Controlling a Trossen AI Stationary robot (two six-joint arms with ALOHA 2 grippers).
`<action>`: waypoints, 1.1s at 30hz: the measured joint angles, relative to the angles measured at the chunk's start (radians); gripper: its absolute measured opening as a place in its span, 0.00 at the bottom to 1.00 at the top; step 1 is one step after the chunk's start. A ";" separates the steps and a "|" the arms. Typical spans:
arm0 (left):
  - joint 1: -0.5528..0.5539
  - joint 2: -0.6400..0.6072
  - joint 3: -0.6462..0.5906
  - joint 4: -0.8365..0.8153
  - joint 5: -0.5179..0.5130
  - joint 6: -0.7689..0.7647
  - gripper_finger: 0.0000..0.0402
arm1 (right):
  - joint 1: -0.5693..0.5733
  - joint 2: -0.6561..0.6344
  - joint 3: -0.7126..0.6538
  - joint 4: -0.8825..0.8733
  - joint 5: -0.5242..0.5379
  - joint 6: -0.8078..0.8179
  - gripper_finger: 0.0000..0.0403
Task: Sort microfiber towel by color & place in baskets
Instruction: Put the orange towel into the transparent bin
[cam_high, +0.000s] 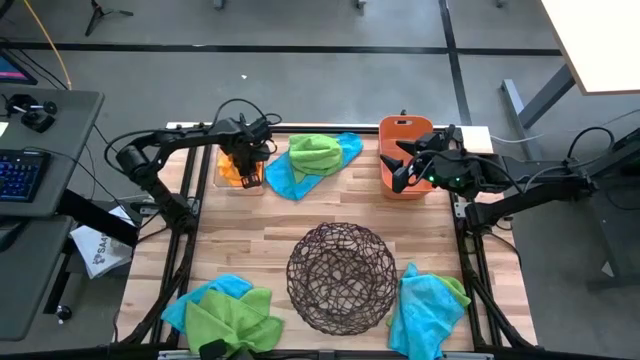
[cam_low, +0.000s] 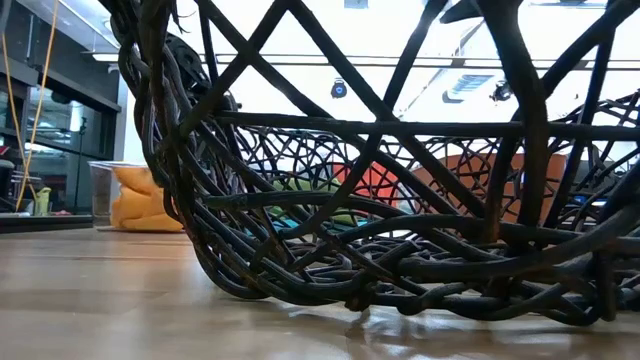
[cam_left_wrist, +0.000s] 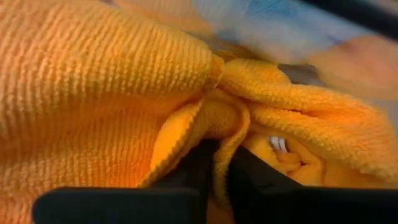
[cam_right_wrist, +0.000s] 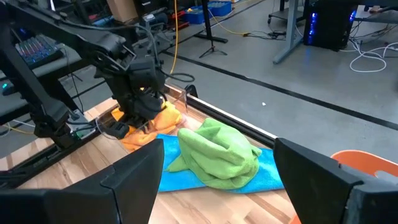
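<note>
An orange towel (cam_high: 232, 168) lies in the clear bin (cam_high: 222, 181) at the table's far left, and my left gripper (cam_high: 250, 172) is down in it, shut on the cloth. Next to the bin, a lime green towel (cam_high: 314, 153) is heaped on a turquoise blue one (cam_high: 285, 182). My right gripper (cam_high: 400, 172) hovers open over the salmon-orange bin (cam_high: 403, 128) at the far right and touches nothing. The dark wire-mesh bowl (cam_high: 340, 277) stands in the near middle. Mixed green and blue towels lie near left (cam_high: 225, 315) and near right (cam_high: 430, 308). My left gripper pinches a bunched fold of the orange towel (cam_left_wrist: 217, 134) between its two fingers (cam_left_wrist: 255, 177); several layers gather at the pinch. It comes from above, pointing down into the clear bin (cam_right_wrist: 186, 93). The rest of the towel (cam_right_wrist: 152, 121) still rests in the bin.
The wire bowl (cam_low: 400, 200) fills the low view, with the clear bin and orange cloth (cam_low: 140, 195) seen past its left side. Bare wood lies between the bowl and the far towels (cam_high: 330, 212). Desks, cables and stands surround the table.
</note>
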 joint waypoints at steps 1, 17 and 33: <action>0.000 0.004 0.001 0.000 0.002 0.004 0.13 | 0.000 0.000 0.000 -0.003 0.000 0.000 0.74; -0.001 0.012 0.145 -0.161 -0.027 -0.007 0.51 | 0.000 0.000 0.000 -0.029 -0.020 0.027 0.74; 0.000 0.010 0.540 -0.453 -0.016 -0.101 0.53 | 0.000 0.000 0.000 -0.029 -0.049 0.018 0.74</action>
